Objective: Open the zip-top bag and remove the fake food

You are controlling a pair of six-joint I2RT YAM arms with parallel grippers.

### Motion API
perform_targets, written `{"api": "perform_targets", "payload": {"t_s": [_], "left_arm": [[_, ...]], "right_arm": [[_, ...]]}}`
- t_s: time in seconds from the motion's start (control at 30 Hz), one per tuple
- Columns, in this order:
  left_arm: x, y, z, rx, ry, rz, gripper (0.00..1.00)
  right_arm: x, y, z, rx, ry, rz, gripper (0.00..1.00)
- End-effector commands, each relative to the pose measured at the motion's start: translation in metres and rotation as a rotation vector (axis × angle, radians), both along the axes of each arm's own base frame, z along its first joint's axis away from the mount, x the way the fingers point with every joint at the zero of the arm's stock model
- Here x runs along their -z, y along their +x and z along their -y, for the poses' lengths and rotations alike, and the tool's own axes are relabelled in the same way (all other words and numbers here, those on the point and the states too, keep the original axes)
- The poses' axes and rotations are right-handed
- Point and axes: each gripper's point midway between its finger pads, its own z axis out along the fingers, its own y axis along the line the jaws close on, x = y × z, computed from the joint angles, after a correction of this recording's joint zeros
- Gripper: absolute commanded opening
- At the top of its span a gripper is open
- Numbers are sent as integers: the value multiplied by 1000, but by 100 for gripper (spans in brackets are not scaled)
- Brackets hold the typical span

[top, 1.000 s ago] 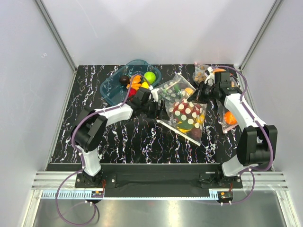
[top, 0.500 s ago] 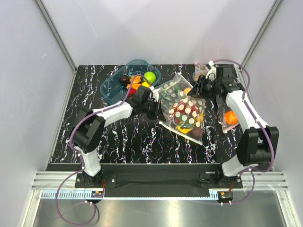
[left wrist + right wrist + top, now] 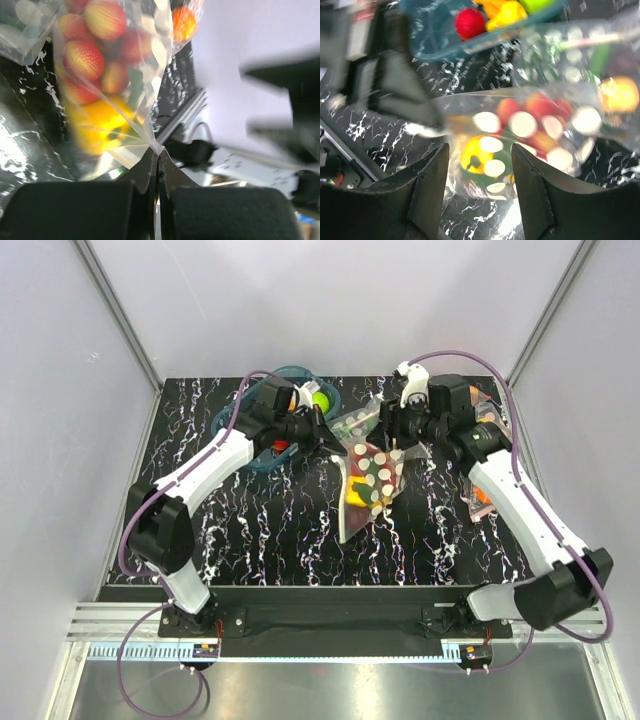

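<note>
1. L gripper [image 3: 158, 200]: jaws shut tight on a corner of the zip-top bag [image 3: 150, 100], with the film pinched betw. the pads.
2. R gripper [image 3: 480, 155]: fingers apart, fairly wide gap. The bag shows thru the gap; can't tell if either pad touches the film.
3. Bag loc., top view: mid-table, betw. the 2 grippers. Its upper edge is up at gripper level and the rest droops toward the near side over the black marbled table [image 3: 260, 530].
4. Fake food [image 3: 105, 20] is inside the bag: red berry cluster [image 3: 82, 57] above, yellow pepper [image 3: 97, 125] at the low end. Zip open or closed: can't tell.
5. Far side: teal tub [image 3: 495, 40] w/ lime-green apple [image 3: 320, 398] and a red ball [image 3: 470, 22]. The L arm crosses over the tub.
6. Second dotted bag [image 3: 362, 422] lies just behind the held one, betw. the 2 wrists.
</note>
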Motion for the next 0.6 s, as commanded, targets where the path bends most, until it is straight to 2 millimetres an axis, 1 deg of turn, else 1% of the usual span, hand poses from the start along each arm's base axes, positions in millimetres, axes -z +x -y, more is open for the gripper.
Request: {"api": "perform_targets", "payload": {"t_s": [0.0, 0.03, 0.07, 0.1, 0.13, 0.17, 0.2, 0.3, 0.33, 0.4, 0.43, 0.5, 0.53, 0.57], "left_arm": [[-53, -6, 7, -25, -134, -74, 0], [-57, -5, 8, -53, -146, -103, 0], [-60, -3, 8, -72, -154, -112, 0], [-68, -1, 6, -101, -169, -95, 0], [-72, 0, 6, -132, -182, -120, 0], [-79, 1, 5, -153, -198, -118, 0], [-91, 0, 4, -167, -228, -98, 0], [-114, 6, 1, -238, -296, -110, 0], [-122, 4, 0, -254, -323, -131, 0], [-135, 4, -1, -270, -367, -130, 0], [-142, 1, -2, -281, -391, -147, 0], [-150, 0, -4, -295, -413, -153, 0], [-155, -1, -6, -302, -421, -147, 0], [-157, -1, -7, -309, -422, -149, 0]], "right_arm": [[-42, -7, -1, 25, -50, 208, 60], [-50, -12, -5, 15, -49, 245, 60], [-54, -13, -5, 35, -55, 261, 60], [-60, -19, -15, -1, -69, 295, 61], [-66, -23, -18, -8, -66, 314, 60], [-68, -24, -20, -9, -70, 322, 61], [-73, -32, -31, -36, -67, 340, 61], [-78, -39, -43, -61, -79, 362, 61], [-78, -46, -53, -88, -80, 366, 61], [-85, -49, -58, -96, -80, 383, 61], [-86, -53, -65, -113, -82, 386, 61], [-91, -53, -68, -113, -95, 400, 61], [-90, -56, -71, -128, -102, 399, 61], [-91, -53, -68, -103, -119, 411, 61]]}}
